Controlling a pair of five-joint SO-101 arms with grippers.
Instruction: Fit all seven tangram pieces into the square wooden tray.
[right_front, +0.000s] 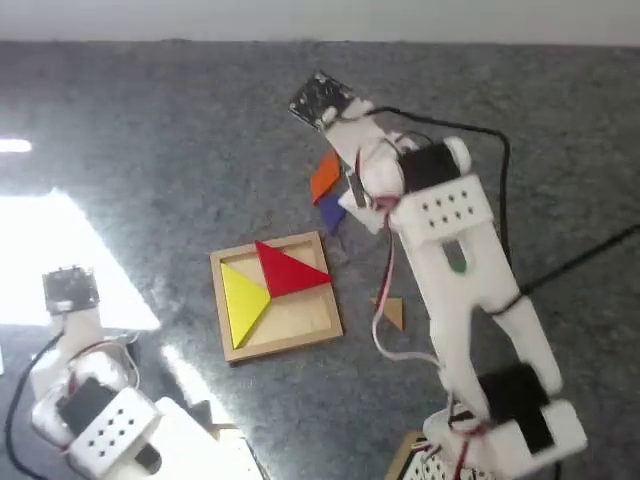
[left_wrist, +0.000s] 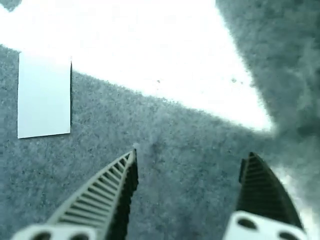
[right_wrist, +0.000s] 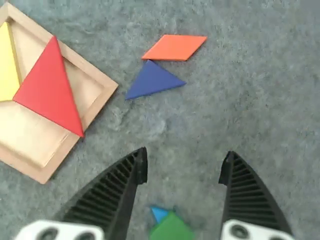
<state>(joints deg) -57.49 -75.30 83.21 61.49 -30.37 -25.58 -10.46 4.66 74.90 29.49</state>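
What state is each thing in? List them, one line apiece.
wooden tray: on the table, partly filled
yellow triangle: seated in the tray
red triangle: in the tray, a corner over the rim
orange parallelogram: loose on the table
blue triangle: loose on the table
green piece: loose on the table
left gripper: open, empty
right gripper: open, empty

A robotics test bench, probably in a lab or workshop, was suggested. A table (right_front: 150, 120) covered in grey felt-like matting was seen, with two white plastic arms set at it, the right arm (right_front: 470, 260) and the left arm (right_front: 100, 425). Bare circuit boards (right_front: 322, 98) and loose black cables (right_front: 570, 262) were left exposed.
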